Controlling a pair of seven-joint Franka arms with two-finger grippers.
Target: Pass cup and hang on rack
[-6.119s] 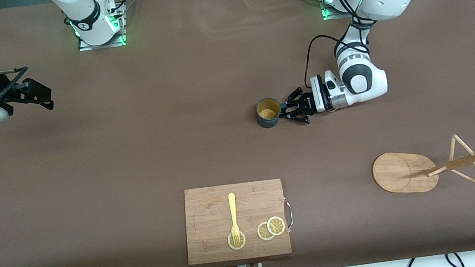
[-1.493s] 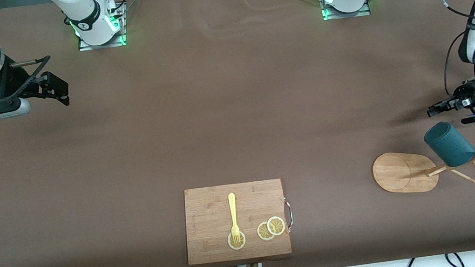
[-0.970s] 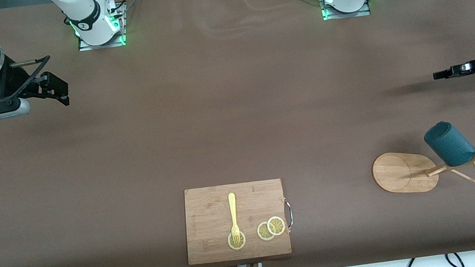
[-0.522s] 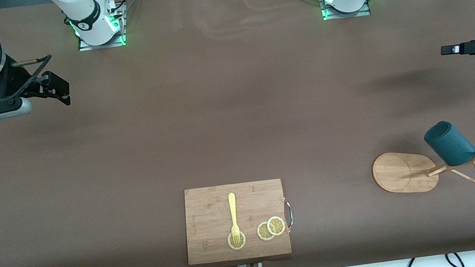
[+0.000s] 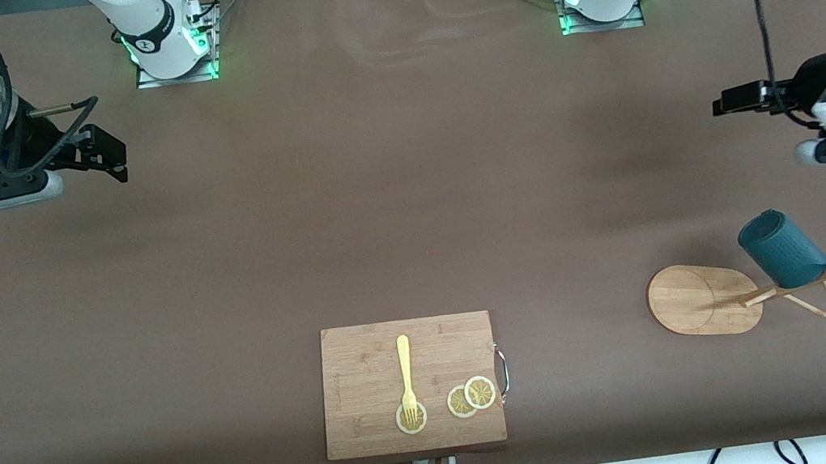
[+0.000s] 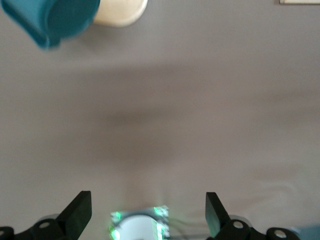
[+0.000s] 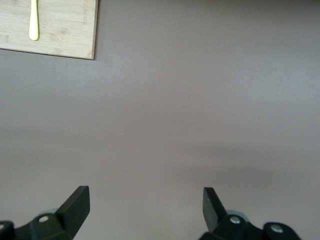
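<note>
The dark teal ribbed cup (image 5: 782, 250) hangs on a peg of the light wooden rack (image 5: 701, 299), which stands toward the left arm's end of the table. The cup and the rack's oval base (image 6: 120, 11) also show in the left wrist view, the cup (image 6: 52, 17) blurred at the frame's edge. My left gripper (image 5: 726, 106) is open and empty, up in the air over bare table, apart from the rack. My right gripper (image 5: 111, 156) is open and empty over bare table at the right arm's end.
A rectangular wooden cutting board (image 5: 368, 370) lies near the front edge with a yellow fork (image 5: 406, 376) and lemon slices (image 5: 470, 397) on it. Its corner and the fork show in the right wrist view (image 7: 65, 30). Both arm bases stand along the back edge.
The cup went from the table, held by my left gripper, to hanging on the rack. Since then my left gripper has drawn up and away from the rack, then swung toward the table's middle.
</note>
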